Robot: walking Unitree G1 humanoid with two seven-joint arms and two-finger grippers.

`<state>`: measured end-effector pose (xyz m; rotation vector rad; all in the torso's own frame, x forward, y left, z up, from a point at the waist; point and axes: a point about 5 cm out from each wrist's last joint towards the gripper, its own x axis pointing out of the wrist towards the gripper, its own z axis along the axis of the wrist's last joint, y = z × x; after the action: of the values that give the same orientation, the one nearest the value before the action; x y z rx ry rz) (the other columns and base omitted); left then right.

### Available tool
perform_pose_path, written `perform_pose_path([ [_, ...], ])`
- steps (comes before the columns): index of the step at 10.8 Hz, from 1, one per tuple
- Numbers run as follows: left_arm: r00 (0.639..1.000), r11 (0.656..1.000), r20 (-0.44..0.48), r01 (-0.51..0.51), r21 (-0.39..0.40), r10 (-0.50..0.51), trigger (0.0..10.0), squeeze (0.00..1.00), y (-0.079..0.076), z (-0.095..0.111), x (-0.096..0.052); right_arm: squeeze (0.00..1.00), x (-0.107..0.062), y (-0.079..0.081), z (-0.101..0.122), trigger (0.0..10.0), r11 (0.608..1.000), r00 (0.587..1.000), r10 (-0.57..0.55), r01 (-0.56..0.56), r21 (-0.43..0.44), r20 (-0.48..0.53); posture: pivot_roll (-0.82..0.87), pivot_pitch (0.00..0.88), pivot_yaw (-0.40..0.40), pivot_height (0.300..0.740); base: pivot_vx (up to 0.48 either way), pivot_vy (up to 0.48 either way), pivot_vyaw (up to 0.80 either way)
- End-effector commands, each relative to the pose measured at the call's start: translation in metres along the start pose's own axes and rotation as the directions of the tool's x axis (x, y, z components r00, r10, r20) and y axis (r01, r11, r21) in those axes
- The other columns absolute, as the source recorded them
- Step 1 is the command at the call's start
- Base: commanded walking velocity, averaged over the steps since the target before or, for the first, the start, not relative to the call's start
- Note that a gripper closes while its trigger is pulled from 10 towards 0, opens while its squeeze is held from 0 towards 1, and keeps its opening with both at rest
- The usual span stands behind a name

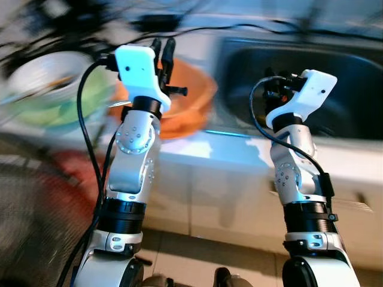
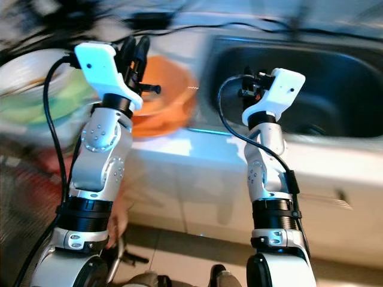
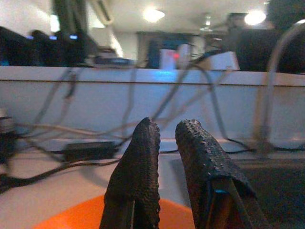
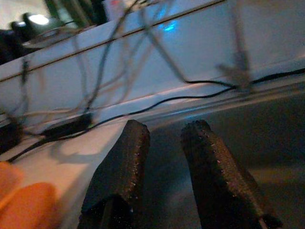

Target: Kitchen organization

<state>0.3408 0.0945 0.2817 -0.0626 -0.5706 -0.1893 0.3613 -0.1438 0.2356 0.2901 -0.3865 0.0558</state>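
**Grippers raised at the counter**

The left gripper (image 3: 164,143), slightly parted and empty, is being held above the orange plastic bowl (image 1: 188,101); the right gripper (image 4: 167,143), likewise parted, is being held over the dark steel sink (image 1: 311,66), probably readied for reaching.

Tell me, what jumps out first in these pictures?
Two silver arms rise in front of a white counter. The left gripper hovers over a bright orange bowl, its jaws slightly apart and empty; the right gripper is raised before a dark sink. Black cables trail along the counter's back.

White counter (image 1: 239,149), tiled floor (image 1: 197,257)
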Motion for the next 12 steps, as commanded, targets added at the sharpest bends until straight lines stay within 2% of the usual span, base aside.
perform_pose_path([
  [1,1.000,1.000,0.007,0.008,0.000,-0.008,10.0,0.00,-0.0002,0.0013,-0.0006,0.00,0.0008,0.0010,0.0011,10.0,1.000,1.000,0.000,0.000,0.005,0.006,0.09,0.181,0.037,0.740,0.000,0.000,-0.48],
  [7,1.000,1.000,0.014,-0.006,0.002,0.006,10.0,0.00,0.0015,0.0031,0.0008,0.00,-0.0004,0.0034,0.0008,10.0,0.999,1.000,0.020,-0.020,-0.027,0.013,0.09,0.172,0.037,0.740,0.000,0.000,0.00],
  [9,1.000,1.000,0.015,-0.006,0.001,0.006,10.0,0.00,0.0012,0.0033,0.0010,0.00,-0.0003,0.0043,0.0011,10.0,0.999,1.000,0.023,-0.023,-0.032,0.016,0.09,0.172,0.037,0.740,0.000,0.000,0.80],
  [12,1.000,1.000,0.012,-0.010,0.008,0.010,10.0,0.00,0.0021,0.0033,0.0013,0.00,0.0004,0.0038,0.0010,10.0,1.000,1.000,0.017,-0.017,-0.015,0.014,0.09,0.176,0.036,0.740,0.000,0.000,0.00],
])
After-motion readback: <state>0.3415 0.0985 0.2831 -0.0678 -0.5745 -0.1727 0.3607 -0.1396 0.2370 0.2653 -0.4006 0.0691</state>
